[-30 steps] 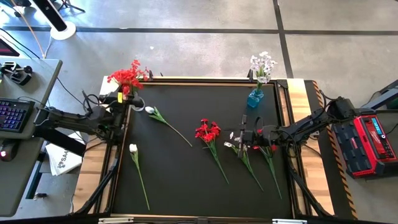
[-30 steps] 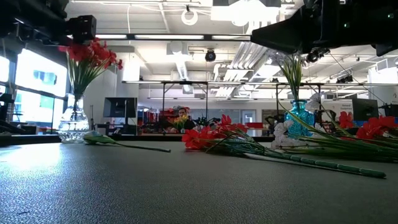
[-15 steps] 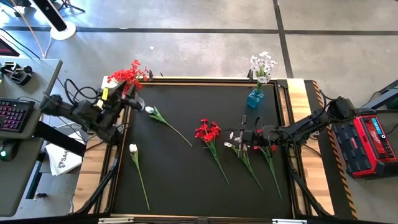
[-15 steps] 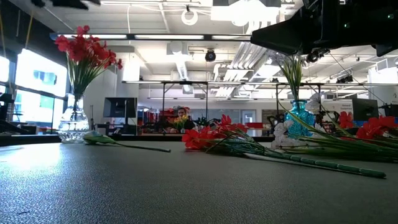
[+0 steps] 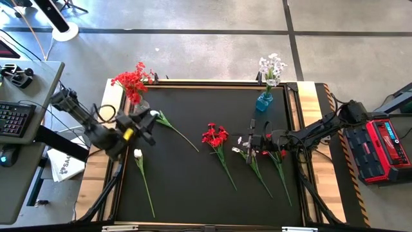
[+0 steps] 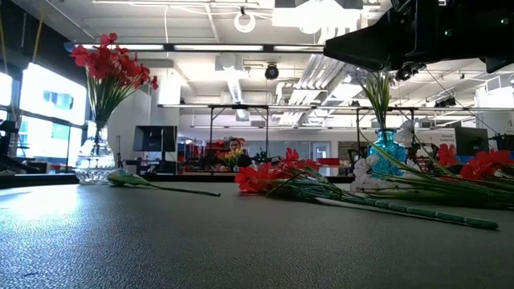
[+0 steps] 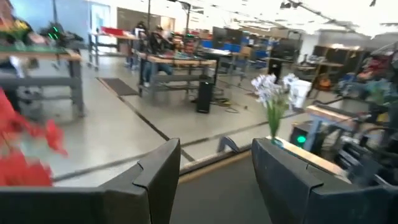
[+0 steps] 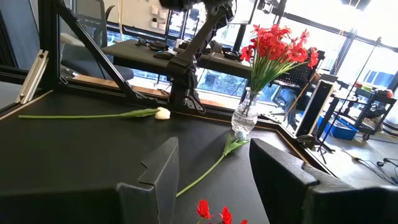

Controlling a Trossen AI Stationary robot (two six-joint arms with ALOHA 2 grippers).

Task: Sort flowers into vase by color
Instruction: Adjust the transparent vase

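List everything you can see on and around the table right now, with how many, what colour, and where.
Clear glass vase: one, holding red flowers, far left corner.
Blue vase: one, holding white flowers, far right corner.
White-bud stems: two, one near the left edge, one beside the clear vase.
Red spray: one, lying mid-mat.
Mixed sprays: red and white, lying right of centre under the right gripper.
Black mat: one, covering the table.
Keyboard: one, side desk at left.
Left gripper: open, empty, near the clear vase.
Right gripper: open, over the right-hand sprays.
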